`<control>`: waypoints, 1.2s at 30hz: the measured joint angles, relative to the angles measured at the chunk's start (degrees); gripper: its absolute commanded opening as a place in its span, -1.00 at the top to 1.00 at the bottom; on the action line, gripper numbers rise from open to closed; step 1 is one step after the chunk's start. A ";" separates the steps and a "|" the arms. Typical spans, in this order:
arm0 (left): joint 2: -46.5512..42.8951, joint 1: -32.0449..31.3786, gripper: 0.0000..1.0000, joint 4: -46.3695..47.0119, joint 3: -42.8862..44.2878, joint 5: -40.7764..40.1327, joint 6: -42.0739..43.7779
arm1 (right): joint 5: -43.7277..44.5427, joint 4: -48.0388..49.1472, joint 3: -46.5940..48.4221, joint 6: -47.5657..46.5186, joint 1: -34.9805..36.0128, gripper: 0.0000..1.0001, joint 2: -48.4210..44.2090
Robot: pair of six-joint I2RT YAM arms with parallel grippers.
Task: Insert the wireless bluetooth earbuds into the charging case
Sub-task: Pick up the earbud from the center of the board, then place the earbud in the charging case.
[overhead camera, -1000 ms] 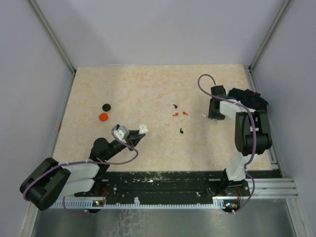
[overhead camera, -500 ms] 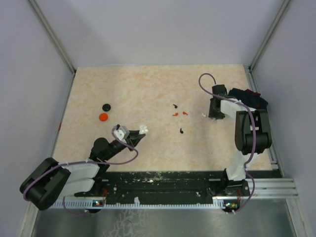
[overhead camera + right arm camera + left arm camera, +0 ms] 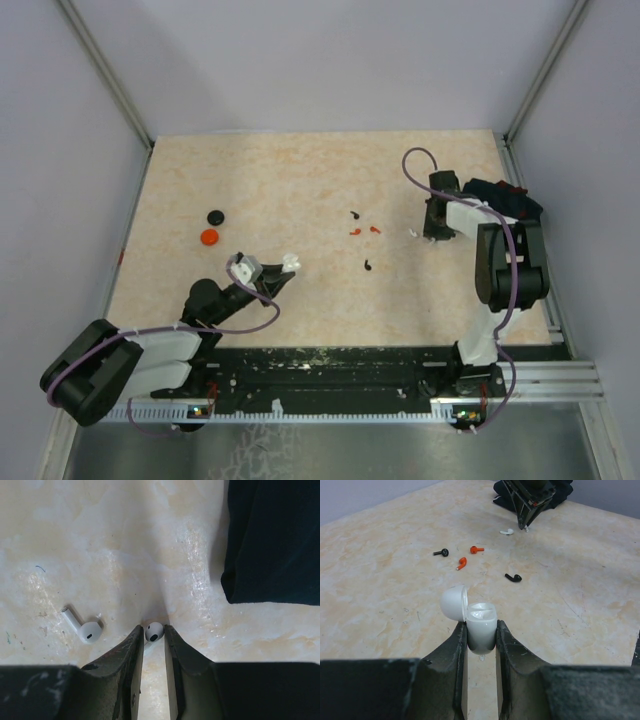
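My left gripper [image 3: 481, 632] is shut on the white charging case [image 3: 481, 625], whose lid [image 3: 453, 603] stands open to the left. The case also shows in the top view [image 3: 291, 262]. My right gripper [image 3: 154, 632] points down at the table, its fingertips pressed on both sides of a white earbud [image 3: 154, 631]. A second white earbud [image 3: 85, 628] lies loose just left of it. Two black earbuds [image 3: 440, 552] [image 3: 513, 577] and two red-orange earbuds [image 3: 477, 549] [image 3: 462, 563] lie mid-table between the arms.
A dark navy cloth bundle [image 3: 505, 200] lies right beside the right gripper and fills the top right of the right wrist view [image 3: 272, 540]. A black disc [image 3: 215, 216] and a red disc [image 3: 208, 237] sit at the left. Walls enclose the table.
The right gripper's jaws have drawn in around the white earbud. The left arm and the case have not moved.
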 measured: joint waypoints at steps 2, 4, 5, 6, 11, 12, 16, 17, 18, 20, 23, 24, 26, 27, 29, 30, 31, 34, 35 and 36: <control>-0.02 0.00 1.00 0.02 -0.02 0.39 0.00 | 0.00 0.02 0.09 0.00 0.00 0.54 0.09; -0.11 0.00 1.00 0.11 -0.04 1.09 -0.02 | -0.09 0.02 0.09 0.00 0.00 0.56 0.07; -0.17 0.00 1.00 0.28 -0.13 1.44 -0.02 | -0.15 0.04 0.09 0.00 0.00 0.57 0.07; -0.24 0.00 1.00 0.57 -0.24 1.81 -0.02 | -0.31 0.04 0.07 0.00 0.00 0.57 0.07; -0.48 0.00 1.00 2.64 -1.01 3.85 -0.02 | -1.46 0.90 -1.53 0.04 0.79 0.58 -1.90; -0.55 0.00 1.00 3.23 -1.11 4.31 -0.02 | -1.44 0.87 -2.12 0.07 1.20 0.58 -2.89; -0.76 0.00 1.00 5.01 -1.11 5.18 -0.13 | -1.40 1.31 -3.43 0.07 4.68 0.62 -8.11; -0.81 0.00 1.00 5.40 -1.11 5.31 -0.28 | -1.40 1.66 -3.74 0.09 5.86 0.62 -9.79; -0.90 0.00 1.00 5.75 -1.09 5.38 -0.39 | -1.44 2.21 -4.11 0.11 7.17 0.63 -11.61; -1.09 0.00 1.00 6.16 -1.07 5.53 -0.76 | -1.46 3.30 -4.87 0.13 9.81 0.63 -15.23; -1.11 0.00 1.00 6.45 -0.66 5.81 -1.73 | -1.38 4.87 -5.64 -0.02 14.03 0.63 -20.59; -1.11 0.00 1.00 6.49 -0.31 5.92 -2.03 | -1.25 5.33 -5.79 -0.13 15.23 0.63 -22.01; -0.98 0.00 1.00 6.58 0.44 6.05 -2.67 | -0.87 6.84 -6.40 -0.61 17.66 0.63 -25.03; -0.79 0.00 1.00 6.73 0.96 6.23 -2.97 | -0.70 7.61 -6.82 -0.94 18.91 0.63 -26.45; -0.07 0.00 1.00 7.13 1.92 6.56 -3.56 | -0.28 8.85 -7.58 -1.51 21.51 0.63 -29.14; 0.50 0.00 1.00 7.48 2.36 6.86 -3.91 | -0.24 9.57 -7.93 -1.77 22.75 0.63 -30.34; 1.05 0.00 1.00 7.82 2.78 7.10 -4.20 | -0.24 10.60 -8.37 -2.16 24.17 0.63 -31.67; 3.34 0.00 1.00 9.84 3.78 7.91 -5.07 | -0.22 12.98 -9.33 -3.06 27.43 0.63 -34.49; 4.24 0.00 1.00 10.86 3.98 8.02 -5.49 | -0.20 13.81 -9.66 -3.37 28.39 0.63 -35.21; 5.20 0.00 1.00 12.00 4.15 8.13 -5.92 | -0.07 14.45 -9.86 -3.67 29.57 0.63 -35.89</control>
